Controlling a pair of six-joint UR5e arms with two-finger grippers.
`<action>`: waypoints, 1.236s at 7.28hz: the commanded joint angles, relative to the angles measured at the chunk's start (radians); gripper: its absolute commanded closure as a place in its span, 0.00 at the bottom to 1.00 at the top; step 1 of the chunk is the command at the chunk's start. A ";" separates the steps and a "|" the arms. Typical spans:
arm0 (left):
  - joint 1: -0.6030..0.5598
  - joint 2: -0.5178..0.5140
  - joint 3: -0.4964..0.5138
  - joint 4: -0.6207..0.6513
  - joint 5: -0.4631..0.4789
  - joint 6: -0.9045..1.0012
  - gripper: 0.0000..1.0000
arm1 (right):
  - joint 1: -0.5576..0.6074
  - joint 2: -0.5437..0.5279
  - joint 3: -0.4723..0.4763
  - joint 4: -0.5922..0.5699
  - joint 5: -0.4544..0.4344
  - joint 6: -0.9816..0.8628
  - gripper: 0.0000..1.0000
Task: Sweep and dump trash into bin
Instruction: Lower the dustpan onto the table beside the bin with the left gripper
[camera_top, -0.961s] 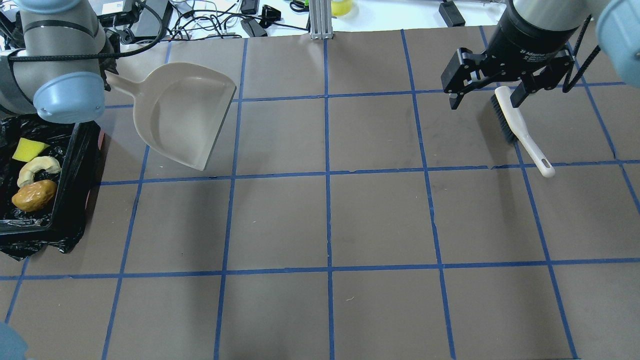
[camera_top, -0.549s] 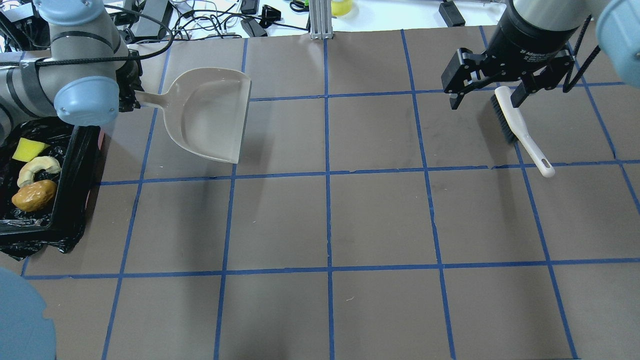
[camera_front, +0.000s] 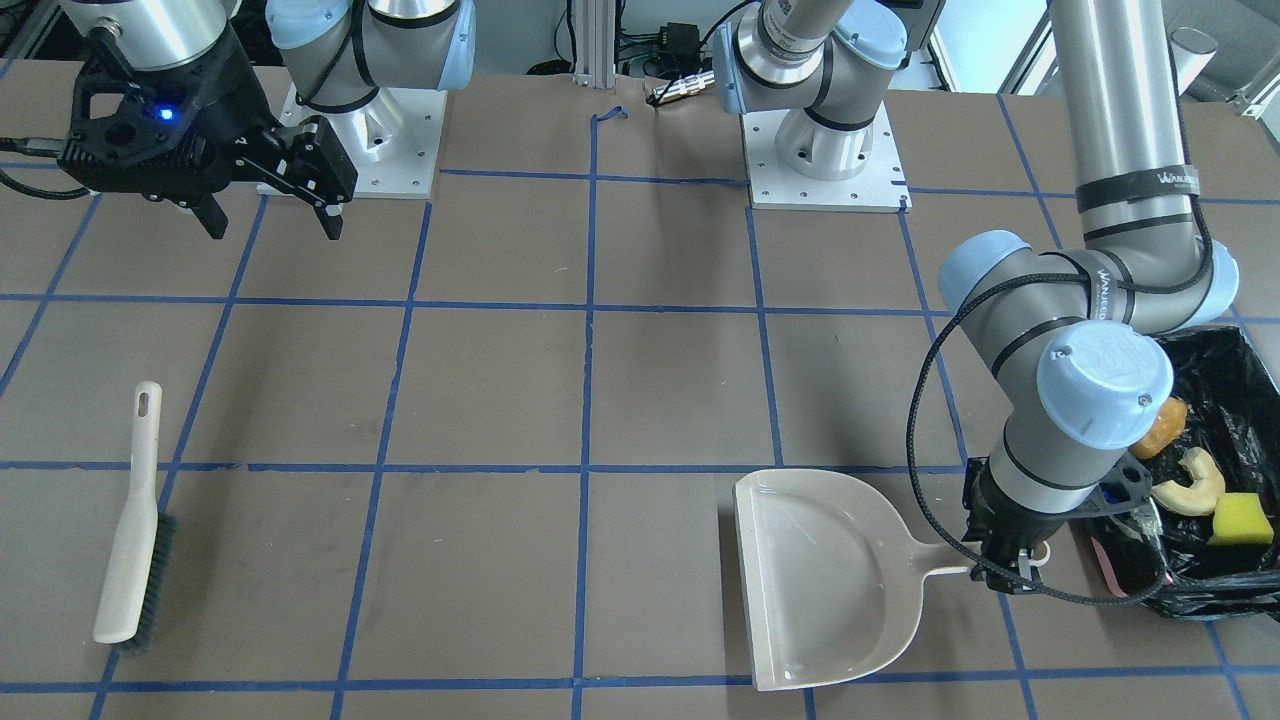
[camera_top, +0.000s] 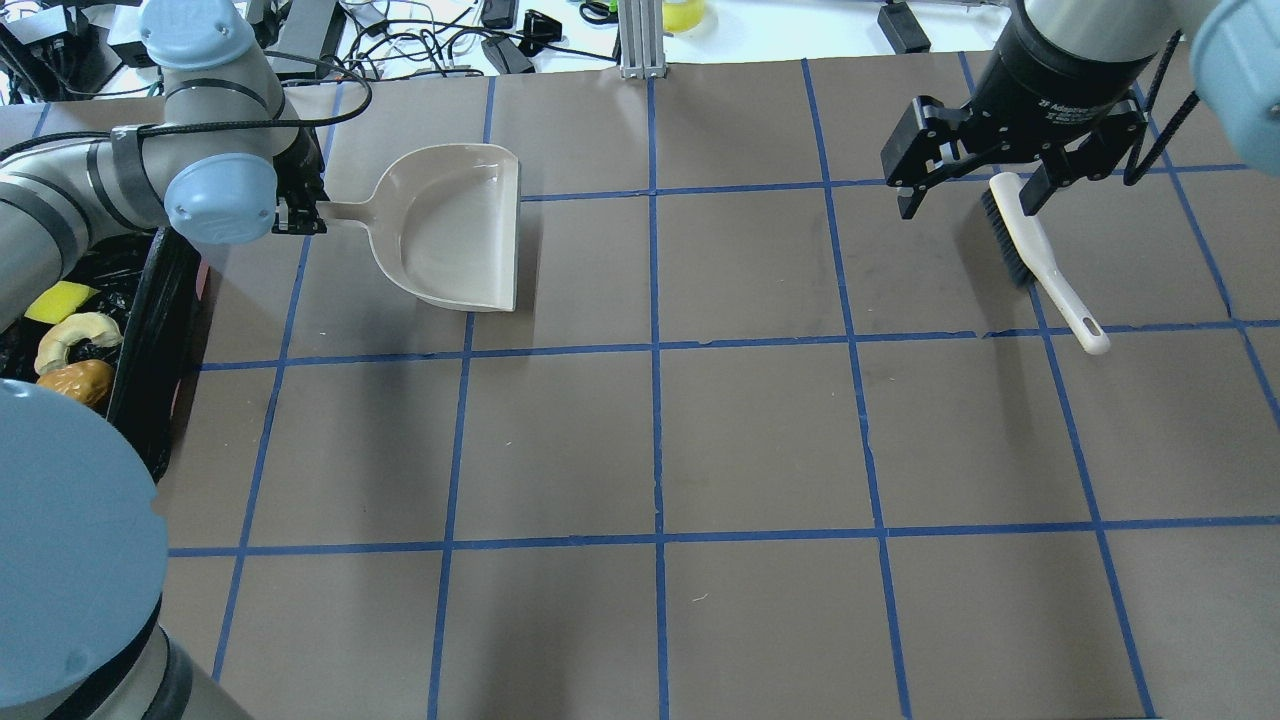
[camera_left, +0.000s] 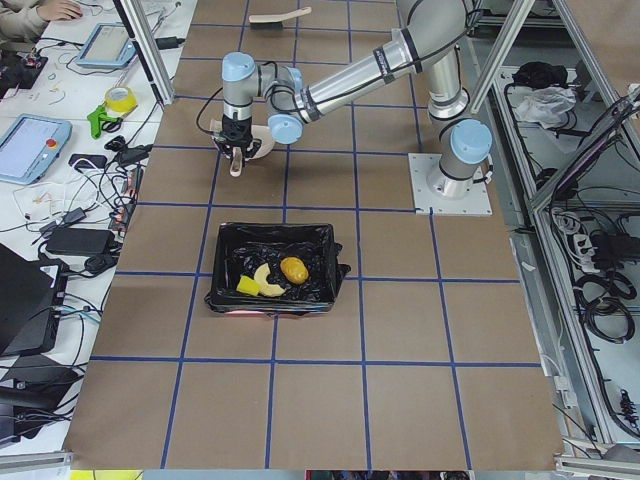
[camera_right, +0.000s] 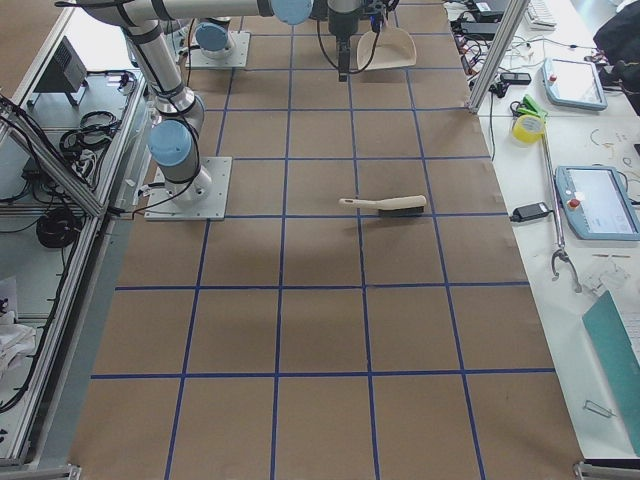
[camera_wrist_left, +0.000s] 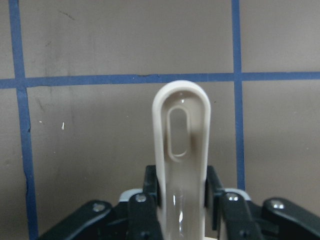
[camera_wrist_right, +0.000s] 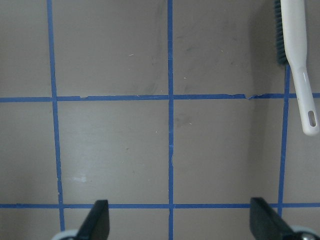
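Observation:
The trash lies in the bin (camera_top: 165, 300), lined with black plastic, at the table's left edge: a golden-brown lump (camera_top: 75, 382), a cream rind slice (camera_top: 75, 335) and a yellow sponge (camera_top: 55, 300). They also show in the front view: lump (camera_front: 1165, 425), rind (camera_front: 1195, 485), sponge (camera_front: 1242, 518). My left gripper (camera_top: 300, 212) is shut on the handle (camera_wrist_left: 181, 130) of the empty beige dustpan (camera_top: 455, 235), just right of the bin. My right gripper (camera_top: 968, 205) is open and empty, above the table at the far right, beside the beige hand brush (camera_top: 1040, 260).
The brush (camera_front: 130, 540) lies flat on the table, handle toward the robot. Cables and devices sit beyond the table's far edge (camera_top: 420, 40). Blue tape lines grid the brown table (camera_top: 760, 430). My left arm's elbow (camera_top: 60, 520) covers the near left corner.
My left arm has carried the dustpan right, away from the bin, and turned it so its handle points left and its mouth right. The right arm and the brush have not moved.

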 joint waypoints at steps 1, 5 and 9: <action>0.006 -0.016 0.001 -0.015 -0.010 -0.010 1.00 | 0.000 0.000 0.000 0.000 0.001 0.001 0.00; 0.014 -0.048 0.002 -0.037 -0.024 -0.012 1.00 | 0.000 0.000 0.009 0.000 0.001 -0.001 0.00; 0.014 -0.056 0.004 -0.035 -0.027 -0.014 1.00 | 0.000 -0.002 0.014 -0.002 0.004 0.001 0.00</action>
